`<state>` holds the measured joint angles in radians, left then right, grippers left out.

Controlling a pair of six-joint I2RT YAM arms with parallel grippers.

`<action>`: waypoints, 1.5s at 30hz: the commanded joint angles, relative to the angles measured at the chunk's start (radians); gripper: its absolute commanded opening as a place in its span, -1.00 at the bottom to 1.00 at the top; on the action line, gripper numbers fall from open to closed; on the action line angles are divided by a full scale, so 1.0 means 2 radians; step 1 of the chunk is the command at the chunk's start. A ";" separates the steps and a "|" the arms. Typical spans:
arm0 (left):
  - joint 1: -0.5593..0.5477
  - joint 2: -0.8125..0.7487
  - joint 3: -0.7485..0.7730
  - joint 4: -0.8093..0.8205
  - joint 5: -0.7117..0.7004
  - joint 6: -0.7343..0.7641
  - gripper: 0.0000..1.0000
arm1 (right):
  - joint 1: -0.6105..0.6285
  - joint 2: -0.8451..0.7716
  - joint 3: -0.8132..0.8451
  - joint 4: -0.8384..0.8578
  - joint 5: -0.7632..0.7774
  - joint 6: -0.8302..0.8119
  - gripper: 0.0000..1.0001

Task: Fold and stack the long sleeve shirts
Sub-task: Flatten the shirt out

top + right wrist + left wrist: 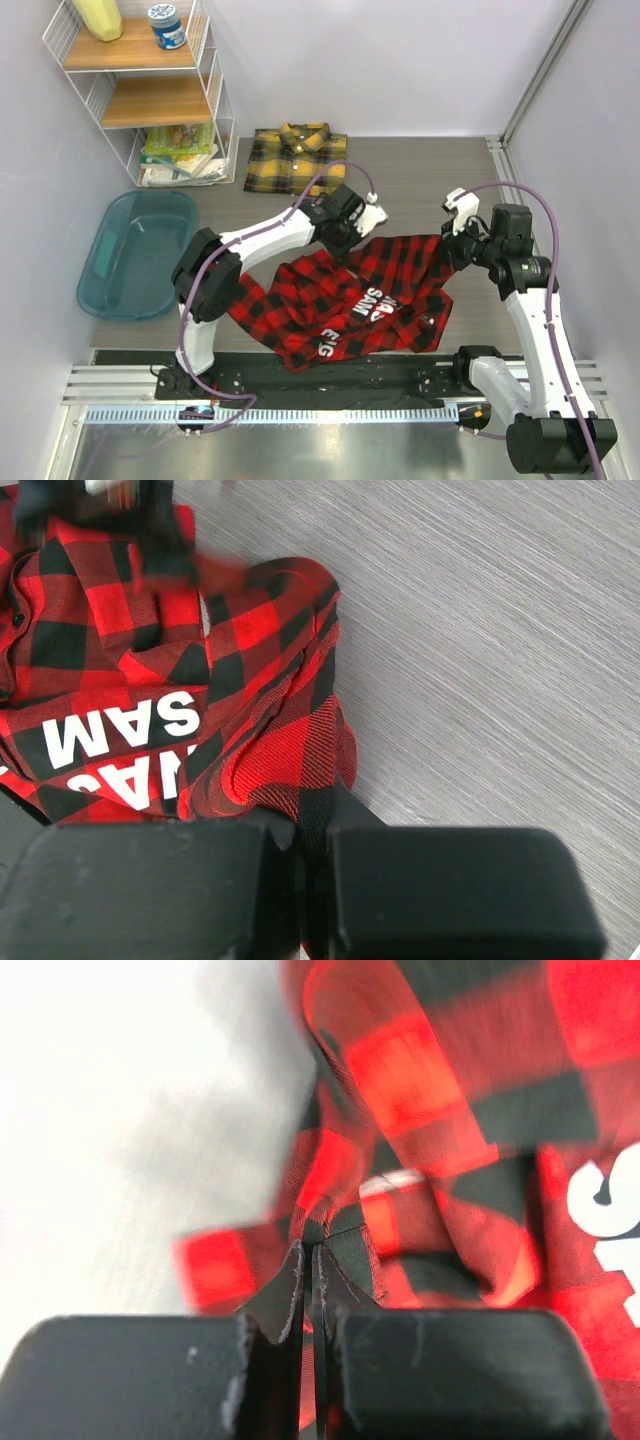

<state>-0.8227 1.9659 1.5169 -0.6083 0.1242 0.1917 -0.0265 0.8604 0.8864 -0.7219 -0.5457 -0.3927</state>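
The left gripper has its jaws pressed together on a fold of the red-and-black flannel shirt, which spreads to its right, long axis running toward the right gripper. That one is clamped on the shirt's opposite edge, cloth to its left. The folded yellow-and-black flannel shirt lies beyond the left gripper.

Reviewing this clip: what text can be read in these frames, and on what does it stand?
"SAM": white block letters on the red-and-black shirt.
Other white letters on it: creased and partly hidden, not readable.
Too small to read: jar label, shelf packages.
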 commanded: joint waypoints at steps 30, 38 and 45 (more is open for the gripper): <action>0.122 0.107 0.154 -0.174 0.193 0.357 0.33 | -0.006 0.035 0.000 0.066 0.037 0.056 -0.98; 0.084 0.104 0.101 -0.155 0.171 0.434 0.33 | -0.007 0.041 0.006 0.066 0.040 0.058 -0.98; 0.067 0.113 0.069 -0.145 0.132 0.466 0.11 | -0.007 0.036 0.000 0.061 0.044 0.054 -0.98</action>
<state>-0.6773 2.1754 1.6901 -0.8959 0.4282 1.0569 -0.0349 0.9451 0.8730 -0.6292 -0.4671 -0.2855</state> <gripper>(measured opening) 0.635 0.026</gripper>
